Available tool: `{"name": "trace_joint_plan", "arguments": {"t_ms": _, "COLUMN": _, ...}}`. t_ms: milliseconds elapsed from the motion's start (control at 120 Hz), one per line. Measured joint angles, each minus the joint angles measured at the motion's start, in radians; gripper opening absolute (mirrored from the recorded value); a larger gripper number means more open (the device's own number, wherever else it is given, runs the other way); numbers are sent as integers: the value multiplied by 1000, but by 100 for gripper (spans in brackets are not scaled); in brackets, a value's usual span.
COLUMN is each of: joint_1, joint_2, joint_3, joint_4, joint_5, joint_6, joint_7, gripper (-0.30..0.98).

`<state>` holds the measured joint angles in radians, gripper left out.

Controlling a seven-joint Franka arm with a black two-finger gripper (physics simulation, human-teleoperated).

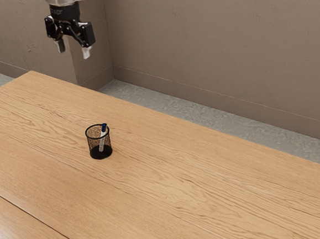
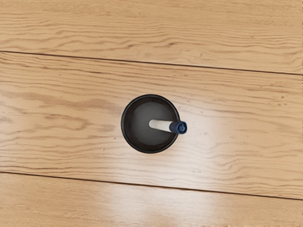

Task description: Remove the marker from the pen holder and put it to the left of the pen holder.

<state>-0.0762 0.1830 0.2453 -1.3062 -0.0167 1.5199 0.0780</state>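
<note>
Above the table (image 1: 209,195): my gripper (image 1: 73,49) hangs high up, well apart from the pen holder (image 1: 98,155).
Fingers (image 1: 86,53): they stand wide, with a gap between them and nothing in it. I am not holding a thing.
Marker (image 1: 102,141): it is in the pen holder. It leans, with its low end on the inside and its blue cap (image 2: 178,127) up top, over the rim (image 2: 123,124).
Pen holder: it stands up straight on the table, and the marker is in it.
Cap: it pokes up out of the pen holder, so I think that is the best bit to grab.
Done so far: none of the big parts. My hand seems to be in a good spot up high, looking down at the pen holder, and it is set wide for a grab.
Left to do: go down, get the cap between my fingers, squeeze, lift the marker till its low end is past the rim, move to the left of the pen holder, put it down, let go.
How far along: right at the start, I would say.
Next move: I should line up with the cap, not with the middle of the pen holder, and go down slow.
Watch out: the pen holder looks light. If I bump the rim, it could slide or tip.
</note>
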Motion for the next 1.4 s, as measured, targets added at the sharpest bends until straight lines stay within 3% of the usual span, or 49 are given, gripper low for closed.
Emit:
{"name": "trace_joint_plan", "arguments": {"t_ms": 208, "joint_1": 35, "joint_2": 1, "joint_3": -38, "joint_4": 6, "joint_5": -12, "joint_6": 2, "joint_7": 16, "gripper": 66}}
{"name": "trace_joint_plan", "arguments": {"t_ms": 267, "joint_1": -11, "joint_2": 13, "joint_3": -69, "joint_4": 28, "joint_5": -31, "joint_6": 39, "joint_7": 2, "gripper": 66}}
{"name": "trace_joint_plan", "arguments": {"t_ms": 342, "joint_1": -119, "joint_2": 100, "joint_3": -105, "joint_4": 38, "joint_5": -44, "joint_6": 145, "joint_7": -21, "gripper": 66}}
{"name": "trace_joint_plan", "arguments": {"t_ms": 425, "joint_1": -171, "joint_2": 211, "joint_3": -115, "joint_4": 44, "joint_5": -30, "joint_6": 255, "joint_7": -43, "gripper": 66}}
{"name": "trace_joint_plan", "arguments": {"t_ms": 633, "joint_1": -183, "joint_2": 365, "joint_3": -122, "joint_4": 34, "joint_5": 26, "joint_6": 397, "joint_7": -89, "gripper": 66}}
{"name": "trace_joint_plan", "arguments": {"t_ms": 800, "joint_1": -177, "joint_2": 365, "joint_3": -35, "joint_4": 14, "joint_5": 90, "joint_6": 308, "joint_7": -171, "gripper": 66}}
{"name": "trace_joint_plan", "arguments": {"t_ms": 1050, "joint_1": -121, "joint_2": 375, "joint_3": -28, "joint_4": 7, "joint_5": 84, "joint_6": 221, "joint_7": -275, "gripper": 66}}
{"name": "trace_joint_plan", "arguments": {"t_ms": 1400, "joint_1": -30, "joint_2": 497, "joint_3": -31, "joint_4": -9, "joint_5": 79, "joint_6": 242, "joint_7": -347, "gripper": 66}}
